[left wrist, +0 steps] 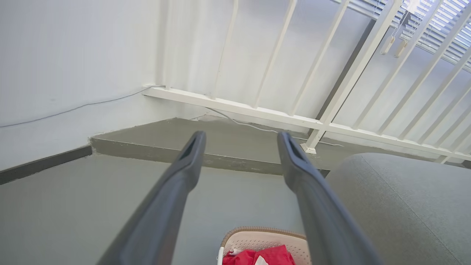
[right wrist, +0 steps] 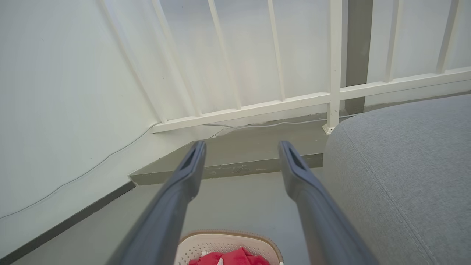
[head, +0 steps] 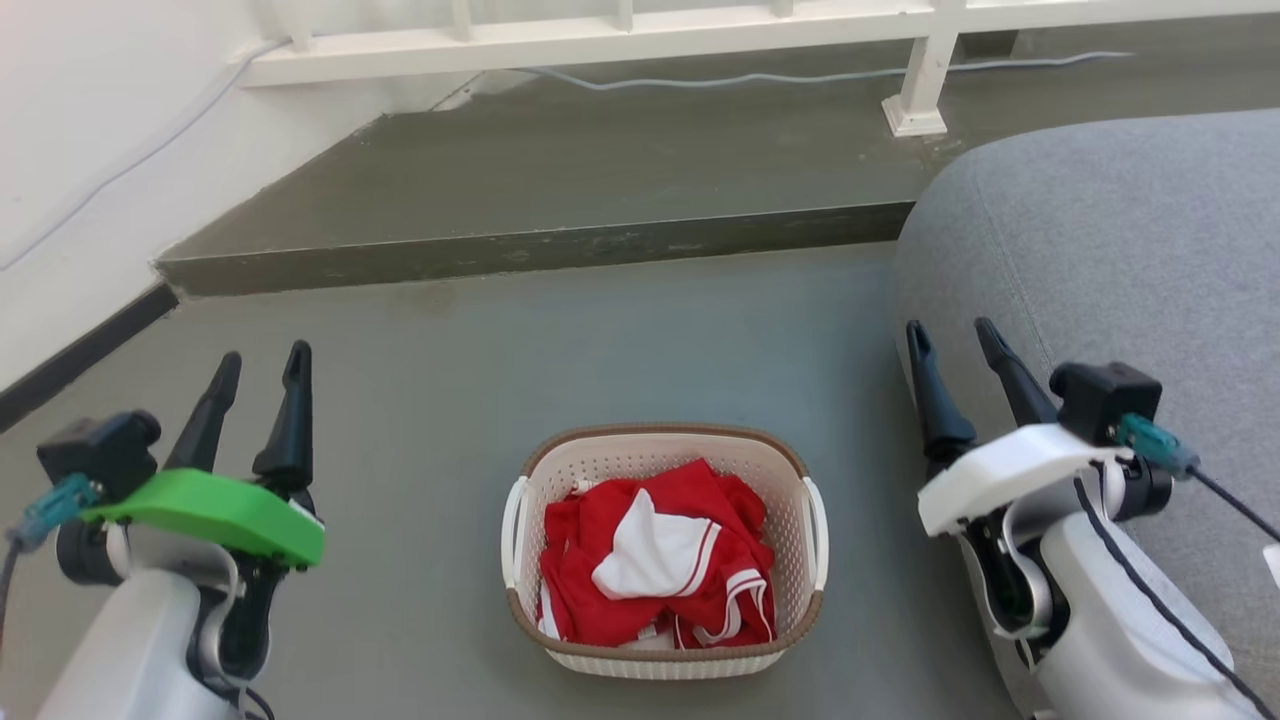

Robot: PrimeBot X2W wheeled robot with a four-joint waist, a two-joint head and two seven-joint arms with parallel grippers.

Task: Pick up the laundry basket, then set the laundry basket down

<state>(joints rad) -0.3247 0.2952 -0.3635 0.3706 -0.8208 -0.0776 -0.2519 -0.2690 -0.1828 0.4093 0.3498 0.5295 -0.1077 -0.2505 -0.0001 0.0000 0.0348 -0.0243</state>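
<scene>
The laundry basket point(head: 784, 470), cream perforated plastic with a brown rim and white side handles, rests on the grey floor in the lower middle of the head view, holding red and white clothes point(head: 655, 565). My left gripper point(head: 264, 364) hangs open to the basket's left, well apart from it. On the other side my right gripper point(head: 955, 338) is open too, beside the sofa. The basket's far rim point(left wrist: 263, 231) peeks in at the bottom of the left wrist view between the open left gripper point(left wrist: 241, 140), and the basket rim point(right wrist: 228, 234) lies below the open right gripper point(right wrist: 241, 149).
A grey sofa point(head: 1120, 260) fills the right side, close to my right arm. A raised concrete step point(head: 540, 250) crosses behind the basket, with a white railing point(head: 620, 40) and a cable point(head: 700, 78) beyond. A white wall point(head: 90, 150) with dark skirting runs along the left.
</scene>
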